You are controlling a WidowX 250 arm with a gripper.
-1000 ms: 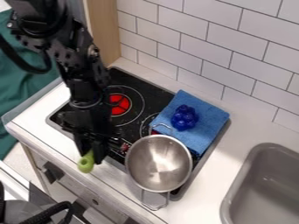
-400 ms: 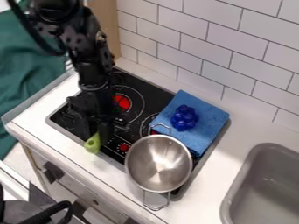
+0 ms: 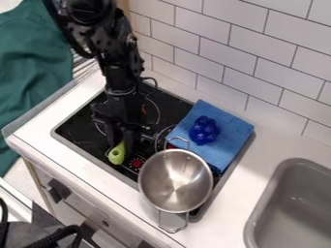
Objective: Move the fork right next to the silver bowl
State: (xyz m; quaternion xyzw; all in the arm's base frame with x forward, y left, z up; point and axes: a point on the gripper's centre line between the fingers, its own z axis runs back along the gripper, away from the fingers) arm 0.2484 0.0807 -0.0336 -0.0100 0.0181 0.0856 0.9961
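Well, the black gripper (image 3: 121, 145) pinches the green fork (image 3: 116, 155) by the front edge of the cooktop (image 3: 76, 134), apart from the two-handled steel bowl (image 3: 176, 181) at its front right corner

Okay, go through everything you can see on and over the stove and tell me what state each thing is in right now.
Gripper: closed on the fork, over the stove's near side.
Fork: held, green end at the fingertips.
Silver bowl: upright, open, empty.
Blue towel: spread out, partly on the stove.
Dark blue object: resting on the towel.
Stove: partly covered.
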